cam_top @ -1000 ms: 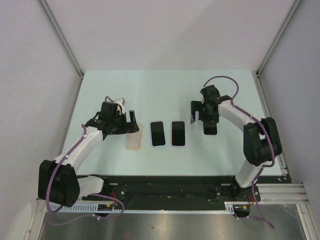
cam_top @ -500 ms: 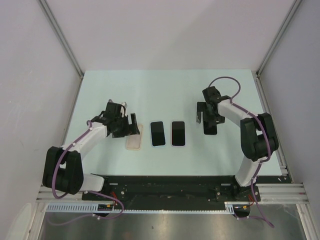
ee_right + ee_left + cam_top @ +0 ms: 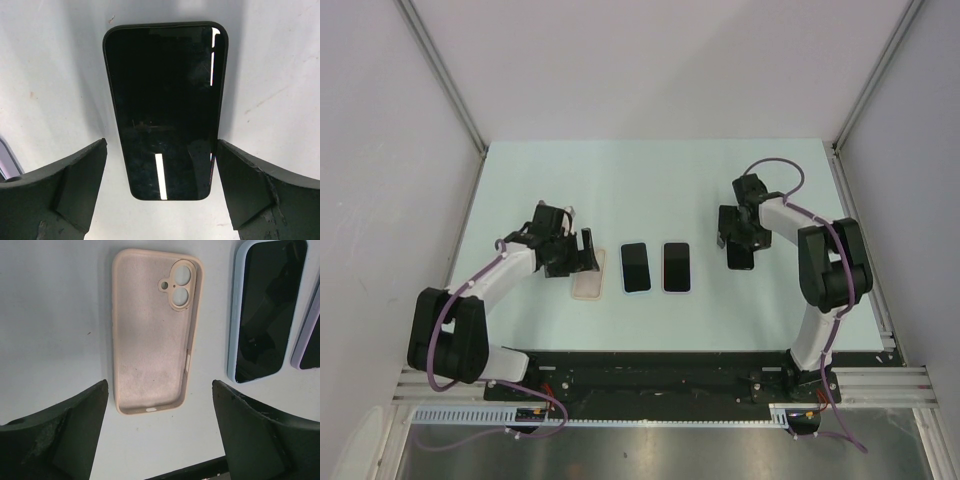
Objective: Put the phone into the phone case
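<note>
An empty beige phone case (image 3: 588, 277) lies open side up on the pale table, left of the middle; it fills the left wrist view (image 3: 152, 340). A bare black phone (image 3: 741, 257) lies screen up at the right and shows in the right wrist view (image 3: 165, 110). My left gripper (image 3: 577, 251) is open and empty, just above the case's far end, jaws wider than the case (image 3: 160, 386). My right gripper (image 3: 737, 236) is open and low over the phone. Its jaws stand on either side of the phone's end (image 3: 161, 143), and I see no grip.
Two phones in cases lie side by side between the arms: a light blue one (image 3: 636, 267) (image 3: 265, 310) next to the empty case, and a lilac one (image 3: 677, 267) (image 3: 310, 337). The table's near edge shows as a black rail (image 3: 650, 365).
My left gripper has moved down toward the beige case. My right gripper has shifted right and settled over the black phone. Phones and case have not moved.
</note>
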### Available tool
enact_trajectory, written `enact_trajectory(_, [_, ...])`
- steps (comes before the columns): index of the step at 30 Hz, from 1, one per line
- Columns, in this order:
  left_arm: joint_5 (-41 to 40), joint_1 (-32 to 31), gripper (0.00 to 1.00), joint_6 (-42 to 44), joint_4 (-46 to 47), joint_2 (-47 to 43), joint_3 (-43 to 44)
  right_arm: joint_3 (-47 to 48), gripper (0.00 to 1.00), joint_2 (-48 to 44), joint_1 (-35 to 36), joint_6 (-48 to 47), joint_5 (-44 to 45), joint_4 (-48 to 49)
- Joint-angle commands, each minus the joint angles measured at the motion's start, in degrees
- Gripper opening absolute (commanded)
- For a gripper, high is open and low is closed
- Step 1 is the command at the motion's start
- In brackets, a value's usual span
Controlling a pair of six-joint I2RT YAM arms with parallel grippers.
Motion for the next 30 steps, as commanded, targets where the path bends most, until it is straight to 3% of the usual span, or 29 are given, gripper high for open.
enact_trajectory(1, [-0.2,0.5,0.88,-0.9,-0.1,0.1,2.2,1.0,0.92,1.1,0.2,-0.2,0.0,1.8])
enact_trajectory(8, [-1.5,0.6,0.83,-1.4,-1.9,3.7,3.0,1.0,0.88,2.4,0.6,-0.3,2.7,1.8])
enact_trajectory(13, [-2.9,0.6,0.80,-1.1,-2.4,4.5,3.3,1.0,0.80,3.0,0.2,-0.3,2.7,1.3])
enact_trajectory(18, [-5.4,0.7,0.77,-0.4,-3.9,6.5,4.4,0.9,0.72,2.6,-0.1,-0.5,0.6,1.2])
enact_trajectory(30, [-6.7,0.7,0.68,0.8,-4.7,10.0,5.2,0.3,0.63,-1.8,1.4,-1.0,-1.8,-0.3])
